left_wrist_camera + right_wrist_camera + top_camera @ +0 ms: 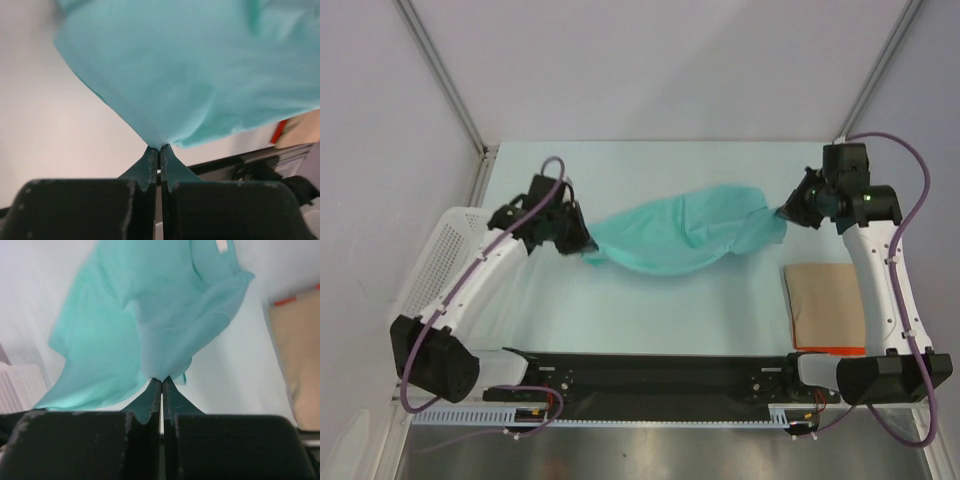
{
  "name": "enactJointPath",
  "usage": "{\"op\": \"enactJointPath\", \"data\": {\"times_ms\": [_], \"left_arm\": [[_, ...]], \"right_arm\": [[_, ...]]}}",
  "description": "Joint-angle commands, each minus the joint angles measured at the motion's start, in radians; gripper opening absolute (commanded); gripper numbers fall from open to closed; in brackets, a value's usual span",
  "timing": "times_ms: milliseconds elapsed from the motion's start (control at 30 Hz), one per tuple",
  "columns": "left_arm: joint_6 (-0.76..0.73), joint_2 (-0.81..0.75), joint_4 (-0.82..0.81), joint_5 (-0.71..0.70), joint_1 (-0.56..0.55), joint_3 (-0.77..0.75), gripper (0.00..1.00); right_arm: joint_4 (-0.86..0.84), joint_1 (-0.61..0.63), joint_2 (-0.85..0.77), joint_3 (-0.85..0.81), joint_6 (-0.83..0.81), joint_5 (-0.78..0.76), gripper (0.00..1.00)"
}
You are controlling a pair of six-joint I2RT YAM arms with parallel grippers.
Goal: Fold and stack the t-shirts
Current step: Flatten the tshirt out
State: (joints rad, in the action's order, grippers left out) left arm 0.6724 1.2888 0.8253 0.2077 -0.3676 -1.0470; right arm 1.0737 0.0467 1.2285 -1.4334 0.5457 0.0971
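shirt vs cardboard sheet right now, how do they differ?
The shirt is teal and rumpled; the cardboard is brown and flat. The shirt is pinched at each end by the left gripper and right gripper; the cardboard lies untouched on the table. Both are plain, with no print.

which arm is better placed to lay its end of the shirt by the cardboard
Right, probably: the right pincer grips the end of the t-shirt nearest the cardboard sheet; the left pincer holds the far end, near the basket.
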Motion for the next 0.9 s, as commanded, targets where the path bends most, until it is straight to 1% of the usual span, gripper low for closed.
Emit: {"op": "enactJointPath", "data": {"times_ms": [0,33,100,133,167,233,267,333,467,500,600,633,767,800,867], "left_arm": [[-0.063,-0.049,0.136,-0.093,0.036,-0.287,0.00],[-0.079,-0.034,0.152,-0.093,0.056,-0.409,0.00],[-0.094,-0.017,0.184,-0.085,0.078,-0.519,0.00],[-0.109,-0.011,0.190,-0.074,0.094,-0.613,0.00],[-0.117,0.004,0.193,-0.056,0.102,-0.658,0.01],[-0.151,0.009,0.190,-0.024,0.110,-0.775,0.00],[-0.160,0.003,0.186,-0.021,0.110,-0.807,0.00],[-0.187,-0.012,0.178,-0.011,0.111,-0.876,0.00],[-0.214,-0.098,0.163,-0.010,0.111,-0.920,0.00],[-0.215,-0.147,0.156,-0.007,0.111,-0.923,0.00],[-0.227,-0.236,0.123,0.018,0.111,-0.924,0.00],[-0.229,-0.297,0.117,0.022,0.111,-0.924,0.00],[-0.238,-0.394,0.107,0.012,0.108,-0.923,0.00],[-0.237,-0.405,0.103,0.009,0.107,-0.915,0.00],[-0.235,-0.414,0.094,-0.002,0.105,-0.883,0.00]], "right_arm": [[-0.043,-0.027,0.035,-0.178,-0.010,-0.046,0.00],[-0.037,-0.039,0.055,-0.223,-0.012,-0.048,0.00],[-0.031,-0.039,0.072,-0.349,-0.027,-0.054,0.00],[-0.023,-0.066,0.078,-0.390,-0.035,-0.057,0.00],[-0.020,-0.070,0.086,-0.474,-0.042,-0.063,0.00],[-0.020,-0.070,0.083,-0.542,-0.056,-0.066,0.00],[-0.024,-0.070,0.069,-0.602,-0.059,-0.059,0.00],[-0.038,-0.070,0.042,-0.645,-0.072,-0.037,0.00],[-0.093,-0.070,-0.076,-0.674,-0.092,0.039,0.00],[-0.104,-0.070,-0.131,-0.676,-0.098,0.049,0.00],[-0.135,-0.058,-0.217,-0.683,-0.119,0.065,0.00],[-0.142,-0.054,-0.271,-0.690,-0.121,0.069,0.00],[-0.187,-0.050,-0.380,-0.687,-0.109,0.079,0.00],[-0.193,-0.050,-0.392,-0.680,-0.098,0.076,0.00],[-0.222,-0.050,-0.429,-0.604,-0.084,0.075,0.00]]}}
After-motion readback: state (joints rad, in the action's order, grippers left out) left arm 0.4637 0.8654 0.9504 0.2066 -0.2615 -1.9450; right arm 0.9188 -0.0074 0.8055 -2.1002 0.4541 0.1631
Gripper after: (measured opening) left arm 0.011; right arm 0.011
